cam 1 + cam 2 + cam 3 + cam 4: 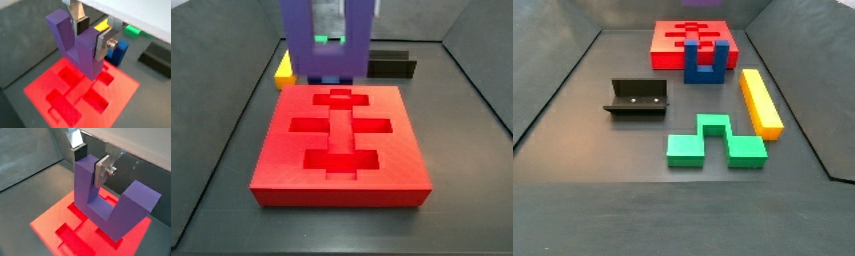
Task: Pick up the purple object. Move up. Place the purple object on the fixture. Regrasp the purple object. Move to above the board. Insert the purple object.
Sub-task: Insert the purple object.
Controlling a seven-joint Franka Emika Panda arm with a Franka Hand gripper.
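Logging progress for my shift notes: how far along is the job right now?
Pickup and regrasp look done: the fixture stands empty and the gripper is shut on the purple object. In hand: it hangs above the board, prongs up. Left: inserting it; the cutouts are unfilled.

A blue U-shaped block point(704, 63) is standing on the dark worktop point(593, 150), its prongs pointing up. Just beside it, a long yellow bar point(760, 101) is lying flat, running lengthwise along the worktop. A green block point(714, 140) is lying flat near the yellow bar's end, well apart from the blue block. In a wrist view, the blue block point(119, 52), a bit of the yellow bar point(101, 24) and the green block point(133, 31) are showing together in the background.
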